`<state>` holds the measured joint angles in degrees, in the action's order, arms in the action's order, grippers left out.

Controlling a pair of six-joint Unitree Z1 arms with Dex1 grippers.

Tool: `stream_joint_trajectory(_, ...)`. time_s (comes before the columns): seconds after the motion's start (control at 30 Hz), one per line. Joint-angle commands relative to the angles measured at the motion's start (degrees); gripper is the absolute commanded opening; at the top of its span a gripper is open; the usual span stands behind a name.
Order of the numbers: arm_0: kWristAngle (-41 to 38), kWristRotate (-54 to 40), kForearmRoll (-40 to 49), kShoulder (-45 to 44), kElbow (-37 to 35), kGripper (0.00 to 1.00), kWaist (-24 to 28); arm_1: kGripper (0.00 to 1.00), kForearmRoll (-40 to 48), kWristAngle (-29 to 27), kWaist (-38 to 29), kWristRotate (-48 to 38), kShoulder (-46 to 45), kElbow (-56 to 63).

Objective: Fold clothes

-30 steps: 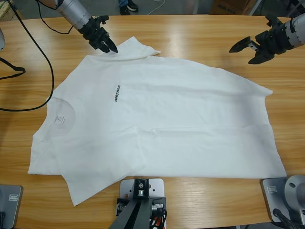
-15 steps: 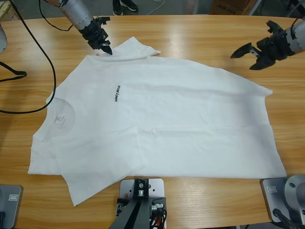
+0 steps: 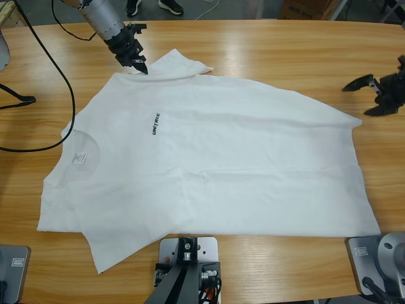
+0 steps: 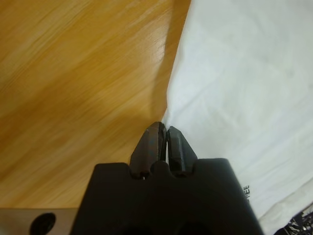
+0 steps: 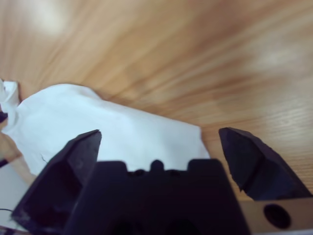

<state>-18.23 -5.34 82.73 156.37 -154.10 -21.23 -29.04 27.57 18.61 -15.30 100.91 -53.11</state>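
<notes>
The white T-shirt (image 3: 215,158) lies spread flat on the wooden table (image 3: 278,50), neck to the left and hem to the right. Its small dark chest print (image 3: 155,123) and neck label (image 3: 78,158) face up. My left gripper (image 3: 142,67) comes in from the upper left and is shut on the shirt's far edge beside the upper sleeve (image 3: 183,63). The left wrist view shows the jaws pinched together at that edge of the T-shirt (image 4: 244,88). My right gripper (image 3: 374,96) hangs open over bare wood at the far right, just beyond the hem corner (image 5: 112,127).
Black cables (image 3: 66,95) loop over the table's left end. A person's shoes (image 3: 171,6) show past the far edge. The shirt's lower sleeve (image 3: 120,247) reaches close to the near edge. Bare wood lies along the far side and the right end.
My left gripper's jaws have stayed shut on the shirt's far edge. My right gripper has swung right and nearer, still open, from the far right to beside the hem corner.
</notes>
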Motion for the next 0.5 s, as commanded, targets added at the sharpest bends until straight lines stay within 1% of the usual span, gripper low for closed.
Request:
stream_joint_trajectory(0.03,1.2,0.5,3.3,7.8,-27.7,0.000,-0.2,0.971,-2.0,4.6,3.8,-4.3,3.7,2.7)
stream_joint_trajectory(0.23,1.4,0.2,4.2,7.5,-27.7,0.000,-0.4,0.928,-0.1,12.3,3.8,-4.8,9.7,2.3)
stream_joint_trajectory(0.3,1.4,0.2,4.3,7.3,-27.7,0.000,-0.3,0.915,2.2,15.1,3.8,-4.5,11.3,2.5)
stream_joint_trajectory(0.37,1.4,0.2,4.3,7.1,-27.7,0.000,-0.3,0.890,4.6,17.7,3.8,-2.5,13.2,2.6)
stream_joint_trajectory(0.4,1.4,0.2,4.4,7.0,-27.7,0.000,-0.4,0.861,6.2,18.3,3.8,-1.3,13.8,2.7)
stream_joint_trajectory(0.43,1.4,0.2,4.5,7.0,-27.7,0.000,-0.4,0.854,7.8,18.4,3.8,-0.3,13.9,3.1)
stream_joint_trajectory(0.47,1.4,0.2,4.7,6.9,-27.7,0.000,-0.5,0.815,9.6,18.6,3.8,0.6,13.7,3.7)
stream_joint_trajectory(0.5,1.3,0.2,4.8,6.9,-27.7,0.000,-0.6,0.753,11.4,19.7,3.8,1.4,13.4,4.4)
